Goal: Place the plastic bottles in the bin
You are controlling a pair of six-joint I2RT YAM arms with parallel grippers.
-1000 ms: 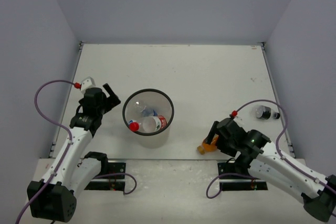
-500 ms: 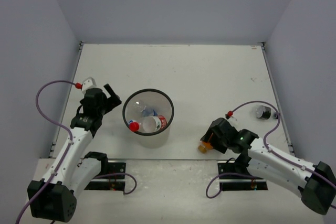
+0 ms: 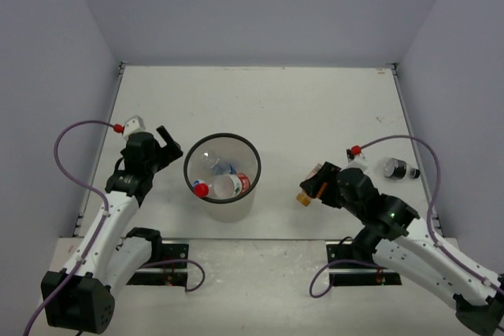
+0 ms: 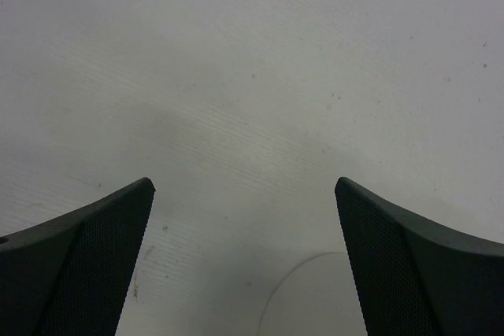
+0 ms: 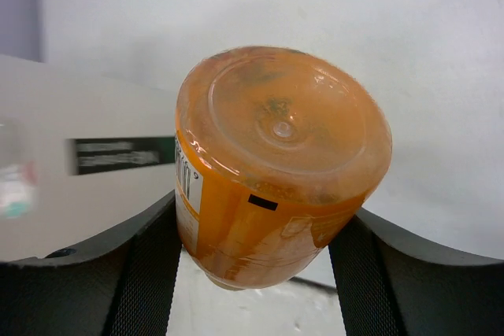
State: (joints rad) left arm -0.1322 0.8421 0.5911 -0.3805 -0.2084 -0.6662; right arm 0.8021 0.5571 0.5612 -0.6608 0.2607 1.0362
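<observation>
Right jaws clamped on the orange bottle (image 5: 279, 159). Wrist view shows its base facing the camera and a pad on each flank, so the grip is across the body. That looks like a carry hold, leaving the cap end free to drop first. From above, the bottle sits to the right of the bin (image 3: 228, 210), apart from it, cap end sticking out past the jaws toward the bin. It seems to be lifted off the bench (image 3: 315, 108), though I can't be sure from these views.

Three bottles (image 3: 232, 185) already lie in the bin. One with a black label (image 3: 396, 168) lies on its side near the right edge, beyond the right arm, untouched.

Left jaws are apart with nothing between them, only bare bench below. They're parked just left of the bin, likely to stay out of the way of the drop.

Likely next: swing the orange one over the rim and let go.
</observation>
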